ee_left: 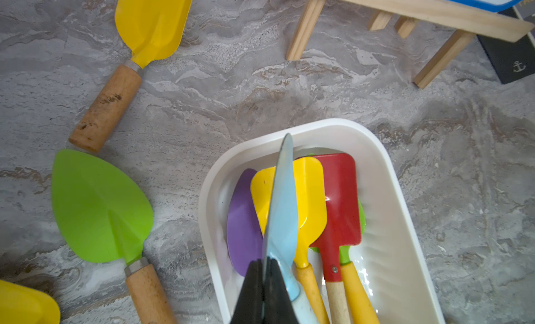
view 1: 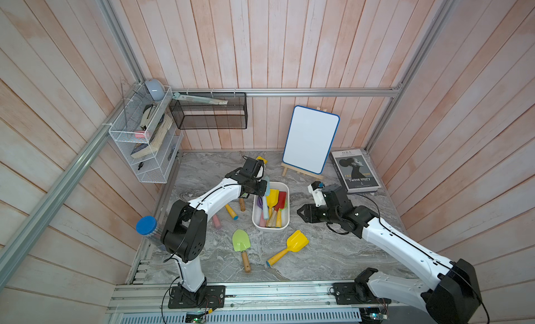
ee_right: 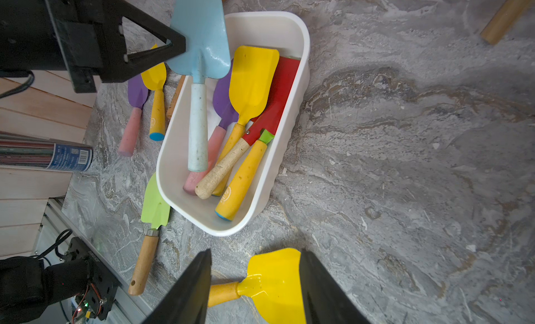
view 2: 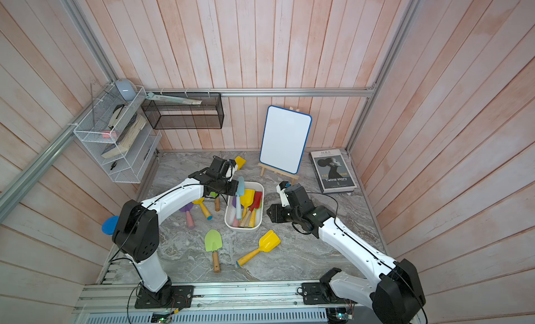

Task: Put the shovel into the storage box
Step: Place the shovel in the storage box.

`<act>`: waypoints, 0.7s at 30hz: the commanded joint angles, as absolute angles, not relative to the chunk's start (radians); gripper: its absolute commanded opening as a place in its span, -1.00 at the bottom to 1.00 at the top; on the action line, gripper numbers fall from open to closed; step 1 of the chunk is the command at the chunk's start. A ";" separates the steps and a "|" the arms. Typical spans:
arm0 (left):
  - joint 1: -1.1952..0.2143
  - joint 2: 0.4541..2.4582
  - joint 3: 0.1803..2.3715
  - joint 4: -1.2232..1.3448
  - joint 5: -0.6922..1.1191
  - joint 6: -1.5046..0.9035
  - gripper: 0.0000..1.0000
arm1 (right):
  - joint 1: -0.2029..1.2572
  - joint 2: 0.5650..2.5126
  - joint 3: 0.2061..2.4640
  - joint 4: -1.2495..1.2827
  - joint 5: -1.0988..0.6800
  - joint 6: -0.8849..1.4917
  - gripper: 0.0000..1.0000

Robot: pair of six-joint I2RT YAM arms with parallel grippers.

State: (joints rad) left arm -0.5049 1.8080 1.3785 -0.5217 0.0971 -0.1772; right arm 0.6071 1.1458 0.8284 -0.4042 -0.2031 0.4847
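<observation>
The grey table (view 1: 318,258) is the biggest thing here. The white storage box (ee_right: 173,169) sits in the middle of it, packed with other shovels (ee_right: 254,76). The left claw (ee_left: 265,264) is shut tight on the thin edge of the blue shovel (ee_right: 202,38). The blade hangs over the box's far end and the white handle points down into the box. I think two things could go wrong. The smooth blade could slip out of that small pinch, or the shovel could land on the pile and tip over the rim. The whiteboard (view 1: 311,138) and the book (view 1: 354,170) stand well away. The right claw (ee_right: 254,253) is half open and holds nothing. It hovers above a yellow shovel (ee_right: 275,282) lying near the box. A green shovel (view 1: 241,241) lies nearby too, not in the way.
</observation>
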 commanded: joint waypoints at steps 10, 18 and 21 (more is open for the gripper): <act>-0.522 1.830 1.301 -0.483 0.127 -0.201 -1.00 | 0.604 1.137 0.795 -0.398 -0.201 0.471 0.08; -0.535 1.845 1.282 -0.480 0.137 -0.212 -1.00 | 0.603 1.127 0.784 -0.396 -0.200 0.472 0.08; -0.538 1.853 1.278 -0.479 0.138 -0.216 -1.00 | 0.601 1.128 0.782 -0.395 -0.201 0.471 0.08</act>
State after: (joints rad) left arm -0.5327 1.8332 1.2930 -0.5007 0.1242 -0.2058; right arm 0.6067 1.1423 0.7933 -0.3969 -0.2031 0.4847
